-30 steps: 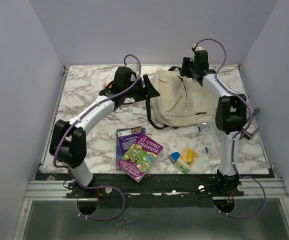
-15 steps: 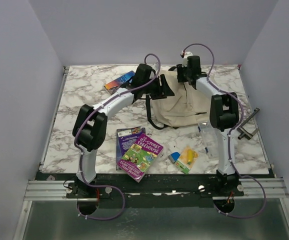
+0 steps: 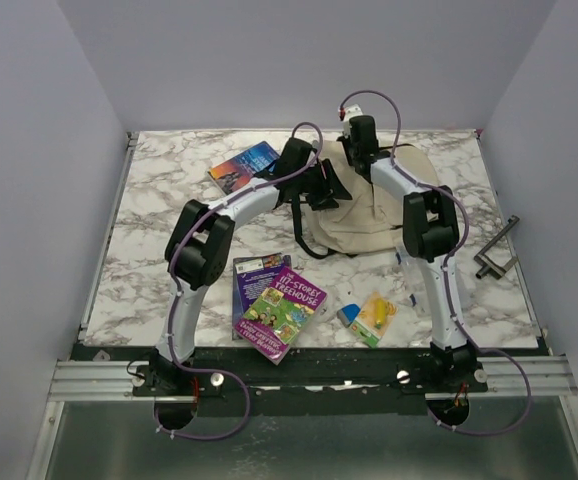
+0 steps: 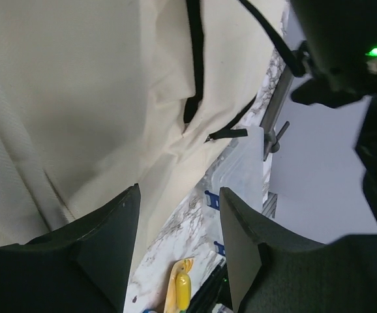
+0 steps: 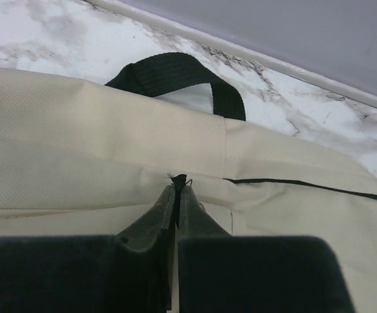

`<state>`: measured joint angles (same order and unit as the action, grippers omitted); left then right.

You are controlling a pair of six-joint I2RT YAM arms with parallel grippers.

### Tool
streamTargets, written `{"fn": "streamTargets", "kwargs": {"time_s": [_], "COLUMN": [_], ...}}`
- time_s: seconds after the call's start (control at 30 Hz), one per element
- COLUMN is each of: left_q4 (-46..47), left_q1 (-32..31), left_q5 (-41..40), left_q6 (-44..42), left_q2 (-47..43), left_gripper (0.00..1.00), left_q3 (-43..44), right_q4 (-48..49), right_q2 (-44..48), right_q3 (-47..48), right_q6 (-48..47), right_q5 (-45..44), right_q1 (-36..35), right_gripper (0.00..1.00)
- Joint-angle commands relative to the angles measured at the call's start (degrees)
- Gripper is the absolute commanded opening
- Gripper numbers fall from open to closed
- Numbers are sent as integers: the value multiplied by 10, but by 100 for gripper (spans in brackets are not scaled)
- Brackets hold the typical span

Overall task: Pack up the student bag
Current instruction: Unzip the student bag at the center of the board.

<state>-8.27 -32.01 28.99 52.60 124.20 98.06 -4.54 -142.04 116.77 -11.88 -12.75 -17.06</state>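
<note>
Pinching a small black zipper tab [image 5: 179, 177], jaws of the right gripper [image 5: 177, 188] are closed, those of the left gripper [image 4: 179, 195] apart and empty over the student bag [image 3: 354, 225], far-centre on the table [image 3: 169, 200]: soft, limp fabric, judged best held by tab or strap.

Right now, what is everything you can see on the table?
student bag: one, cream with black straps, back middle.
purple book: one, front, under the Treehouse book.
Treehouse book: one, magenta, front.
blue-orange book: one, back left.
blue thing: one, front, right of the books.
yellow packet: one, beside the blue thing.
clear box: one, front right of the bag.
metal clamp: one, grey, right edge.
table: one, white-grey marble.
left gripper: one, black, open over the bag.
right gripper: one, black, shut on the bag's seam.
</note>
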Motion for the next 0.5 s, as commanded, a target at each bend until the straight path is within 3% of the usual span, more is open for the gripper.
{"fn": "streamTargets", "kwargs": {"time_s": [0.0, 0.23, 0.47], "left_q4": [5, 5, 28], "left_q1": [-1, 3, 7], "left_q5": [2, -16, -17], "left_q6": [47, 110, 175], "left_q2": [21, 42, 77], "left_gripper": [54, 53, 51], "left_q3": [20, 18, 28], "right_q4": [3, -57, -106], "right_q2": [-5, 81, 220], "right_q3": [13, -34, -182], "right_q6": [5, 140, 348], "right_q5": [-50, -2, 139], "right_q1": [-2, -2, 8], "right_gripper": [1, 1, 0]}}
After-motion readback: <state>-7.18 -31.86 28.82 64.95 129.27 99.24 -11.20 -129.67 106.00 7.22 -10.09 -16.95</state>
